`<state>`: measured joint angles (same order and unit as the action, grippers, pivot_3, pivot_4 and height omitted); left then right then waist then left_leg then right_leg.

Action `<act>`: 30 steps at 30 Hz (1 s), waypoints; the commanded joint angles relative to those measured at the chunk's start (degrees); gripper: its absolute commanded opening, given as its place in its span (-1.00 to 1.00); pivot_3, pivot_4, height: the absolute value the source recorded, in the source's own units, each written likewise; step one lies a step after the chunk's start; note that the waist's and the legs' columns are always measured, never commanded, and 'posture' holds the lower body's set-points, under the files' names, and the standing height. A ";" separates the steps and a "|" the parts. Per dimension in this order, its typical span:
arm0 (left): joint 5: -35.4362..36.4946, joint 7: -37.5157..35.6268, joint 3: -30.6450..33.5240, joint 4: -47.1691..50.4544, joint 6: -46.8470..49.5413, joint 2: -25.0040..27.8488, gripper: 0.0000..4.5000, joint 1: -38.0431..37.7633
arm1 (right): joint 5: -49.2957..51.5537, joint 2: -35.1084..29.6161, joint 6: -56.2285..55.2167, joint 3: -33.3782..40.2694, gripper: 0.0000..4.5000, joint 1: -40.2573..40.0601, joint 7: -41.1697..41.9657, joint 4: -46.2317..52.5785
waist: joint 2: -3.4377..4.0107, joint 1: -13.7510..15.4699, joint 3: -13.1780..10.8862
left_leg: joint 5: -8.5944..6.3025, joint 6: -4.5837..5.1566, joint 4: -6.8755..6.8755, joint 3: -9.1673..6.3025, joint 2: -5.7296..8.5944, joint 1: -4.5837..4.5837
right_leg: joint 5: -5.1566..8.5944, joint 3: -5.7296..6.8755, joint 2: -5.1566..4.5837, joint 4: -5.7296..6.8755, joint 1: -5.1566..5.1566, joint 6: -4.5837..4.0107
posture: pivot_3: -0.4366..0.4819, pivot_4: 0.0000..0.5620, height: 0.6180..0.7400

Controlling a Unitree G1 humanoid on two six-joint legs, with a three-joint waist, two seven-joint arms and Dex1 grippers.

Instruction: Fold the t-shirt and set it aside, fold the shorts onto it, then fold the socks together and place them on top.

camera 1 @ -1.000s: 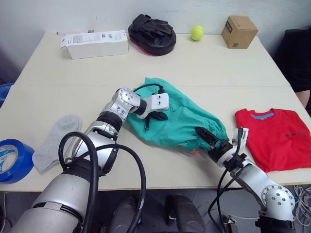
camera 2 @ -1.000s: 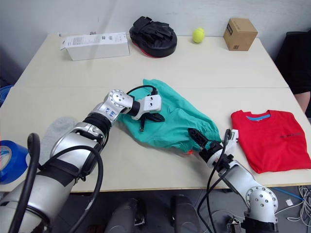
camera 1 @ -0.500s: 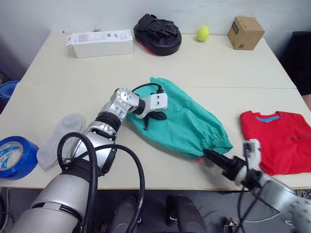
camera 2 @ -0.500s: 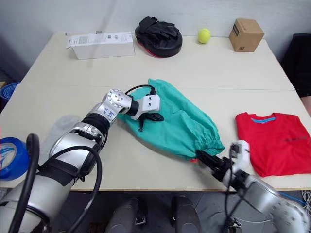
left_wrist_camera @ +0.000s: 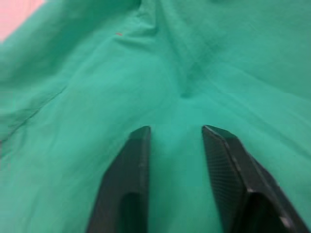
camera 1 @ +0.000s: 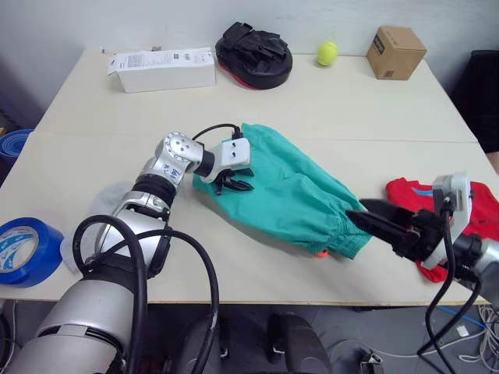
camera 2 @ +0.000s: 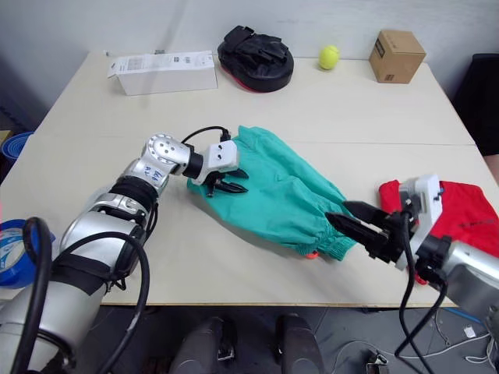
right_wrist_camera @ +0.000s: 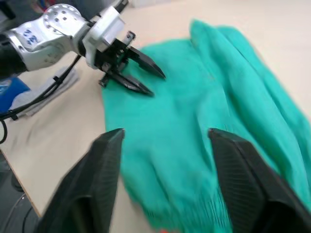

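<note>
On table (camera 1: pixel 327 109) centre: shorts (camera 1: pixel 292 191), long axis diagonal, far-left to near-right, waistband at near-right end. Left gripper (camera 1: pixel 235 184) on shorts' left end, fingers apart, fabric under and between them, no hold. Right gripper (camera 1: pixel 376 221) just right of waistband, raised, jaws wide, empty. T-shirt (camera 1: pixel 413 195) at right edge, partly behind right arm. Sock (right_wrist_camera: pixel 51 92) near left edge.

right gripper (camera 1: pixel 376 224): has let go of the shorts' waistband and lifted clear, now at the right of the frame with fingers spread, partly covering the t-shirt (camera 1: pixel 405 192).
left gripper (camera 1: pixel 232 184): has slid toward the shorts' left edge.
shorts (camera 1: pixel 296 199): now lie flatter, stretched toward lower right.
</note>
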<state>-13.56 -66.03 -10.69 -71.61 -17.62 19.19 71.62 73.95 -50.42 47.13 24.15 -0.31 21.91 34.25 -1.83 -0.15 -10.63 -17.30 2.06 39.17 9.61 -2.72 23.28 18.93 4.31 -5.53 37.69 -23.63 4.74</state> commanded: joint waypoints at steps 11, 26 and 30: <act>-0.22 6.32 0.29 0.85 -0.74 2.93 -0.41 0.30 | -48.42 4.29 -14.71 -39.47 -1.00 25.91 11.58 -21.70 | 0.02 -0.04 -0.01 | -0.02 0.05 0.06 0.19 0.08 0.12 | -0.02 0.21 0.02 0.09 -0.15 0.04 | -0.05 -0.47 1.00; 8.01 -10.77 3.22 11.72 -3.43 7.51 -0.01 -4.46 | -50.43 1.33 -24.70 -26.33 -0.29 15.14 26.32 -11.78 | 0.03 0.00 -0.02 | -0.03 0.01 0.02 0.21 0.04 0.10 | -0.03 0.23 0.09 0.15 -0.14 0.06 | -0.05 -0.47 1.00; 7.98 -14.72 1.49 18.44 -9.27 11.79 0.59 -9.37 | -52.29 -2.72 -28.45 -22.52 0.37 6.85 29.87 -7.19 | 0.04 -0.03 -0.03 | -0.04 -0.01 0.04 0.23 0.02 0.03 | -0.03 0.18 0.07 0.09 -0.10 0.05 | -0.05 -0.47 1.00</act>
<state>-6.18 -79.24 -8.72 -56.29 -23.58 29.36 62.63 22.13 -51.87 21.20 -1.09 7.80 50.10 23.71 -1.79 -0.18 -10.66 -17.34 2.05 39.21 9.83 -2.70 23.28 18.91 4.49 -5.48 37.76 -23.72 4.79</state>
